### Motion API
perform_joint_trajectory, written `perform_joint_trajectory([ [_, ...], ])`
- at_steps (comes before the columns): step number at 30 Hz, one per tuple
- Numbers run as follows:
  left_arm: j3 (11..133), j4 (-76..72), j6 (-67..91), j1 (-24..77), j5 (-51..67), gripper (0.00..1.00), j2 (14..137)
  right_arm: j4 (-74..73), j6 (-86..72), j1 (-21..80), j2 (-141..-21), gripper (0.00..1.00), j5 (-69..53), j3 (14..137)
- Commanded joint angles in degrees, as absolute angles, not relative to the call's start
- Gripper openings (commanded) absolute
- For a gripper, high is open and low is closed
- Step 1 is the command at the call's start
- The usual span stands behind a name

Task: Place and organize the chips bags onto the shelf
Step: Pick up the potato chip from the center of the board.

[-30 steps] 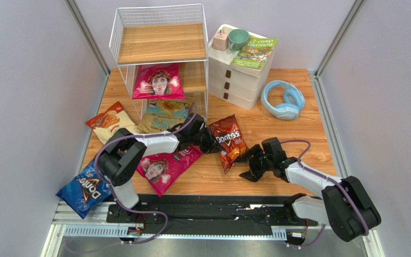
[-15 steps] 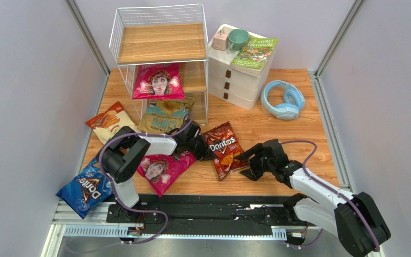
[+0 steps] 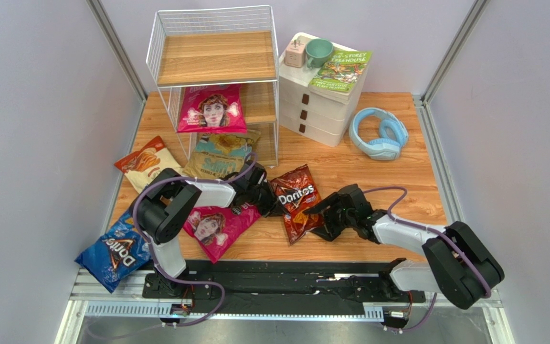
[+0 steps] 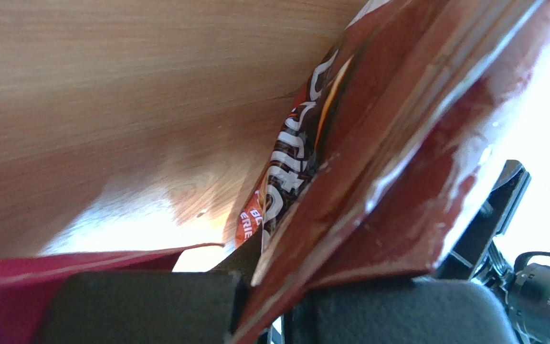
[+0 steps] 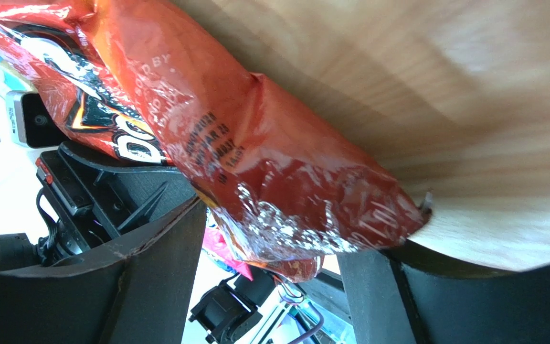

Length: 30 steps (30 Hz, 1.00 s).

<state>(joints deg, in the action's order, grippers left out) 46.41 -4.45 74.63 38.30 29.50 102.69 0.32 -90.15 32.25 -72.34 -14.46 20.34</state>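
The wooden table (image 3: 371,179) is flat and smooth, with bare room on the right side of the top view. The shelf (image 3: 213,57) stands at the upper middle — thin white wire, mesh sides, light wood boards. Its top board is bare. A shiny magenta bag (image 3: 212,109) lies on its middle board. The red Doritos bag (image 3: 296,204) is crinkly foil, at the middle of the frame. My left gripper (image 3: 269,200) is squeezed tight on its left edge. My right gripper (image 3: 326,218) gapes wide — one finger on each side of the bag's lower right end, not pinching.
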Motion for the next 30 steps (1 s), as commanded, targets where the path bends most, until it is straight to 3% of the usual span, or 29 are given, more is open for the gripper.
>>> perform_joint_trajectory([
  [1, 46.0, -1.1, 72.2, 38.1, 29.3, 0.00, 100.2, 0.9, -89.8, 33.6, -77.4, 0.72, -11.4, 21.7],
  [6, 48.3, 3.1, 69.3, 38.1, 28.2, 0.00, 100.1, 0.3, -88.2, 34.8, -80.2, 0.66, -13.6, 22.8],
  [8, 48.6, 3.3, 69.3, 38.0, 28.2, 0.00, 100.1, -2.5, -87.8, 35.3, -80.2, 0.55, -13.7, 23.1],
  [9, 48.5, 3.3, 69.3, 38.0, 28.2, 0.00, 100.1, -2.7, -87.3, 35.4, -79.9, 0.42, -13.8, 23.4],
  [12, 49.1, 4.6, 68.6, 37.9, 28.2, 0.00, 99.8, -6.1, -85.3, 35.4, -78.0, 0.21, -14.2, 24.5],
  [17, 53.5, 10.8, 63.5, 37.7, 26.4, 0.02, 96.9, -18.9, -79.5, 35.4, -71.2, 0.00, -12.2, 28.1],
  [18, 55.8, 14.4, 62.2, 37.7, 25.1, 0.16, 96.3, -20.9, -78.6, 35.4, -68.2, 0.00, -11.8, 29.3],
  [20, 57.9, 18.1, 58.2, 37.7, 23.2, 0.33, 93.3, -25.3, -76.7, 35.2, -65.5, 0.00, -10.7, 29.9],
  [21, 58.9, 21.9, 57.1, 37.7, 20.9, 0.51, 91.9, -26.2, -76.2, 34.9, -64.1, 0.00, -10.7, 30.1],
  [23, 61.3, 25.1, 53.9, 37.7, 18.7, 0.65, 87.9, -28.2, -74.7, 34.4, -60.8, 0.00, -11.2, 30.4],
  [30, 66.5, 39.0, 47.9, 37.6, 7.4, 0.69, 73.5, -33.5, -63.6, 33.7, -61.1, 0.00, -16.1, 38.9],
])
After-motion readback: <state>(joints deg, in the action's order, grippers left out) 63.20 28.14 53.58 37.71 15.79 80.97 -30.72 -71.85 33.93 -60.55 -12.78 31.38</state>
